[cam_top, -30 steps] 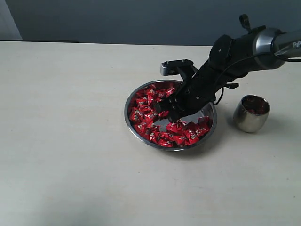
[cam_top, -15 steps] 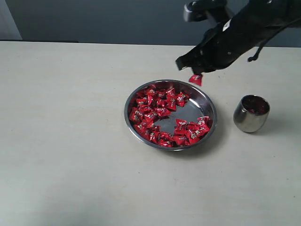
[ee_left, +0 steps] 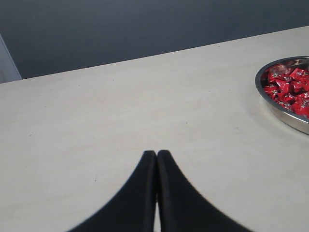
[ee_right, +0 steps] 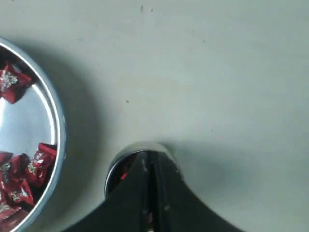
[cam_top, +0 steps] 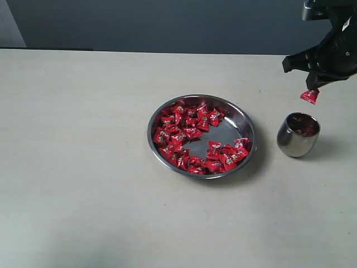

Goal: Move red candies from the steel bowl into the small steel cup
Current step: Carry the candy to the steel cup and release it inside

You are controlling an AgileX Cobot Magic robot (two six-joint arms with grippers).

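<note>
Nearest, on the pale table (cam_top: 83,190): the steel bowl (cam_top: 231,129), wide and shallow with a rolled rim. Inside, the red candies (cam_top: 181,135), banked along the left and near sides, bare shiny bottom showing at the right middle. Wrappers glossy red, flecked with white print, ends crimped, pointing every which way.

Right of the bowl and apart from it: the small steel cup (cam_top: 294,145), upright, barrel-sided, mouth up, a few red wrappers inside.

Above the cup's mouth, clear of the rim: the held candy (cam_top: 309,97), dangling, long axis slanted downward, pinched at its upper end by the right gripper (cam_top: 311,86), clamped narrow.

Off at the left side: the left gripper (ee_left: 157,158), fingers pressed together, gripping nothing, above bare table.
</note>
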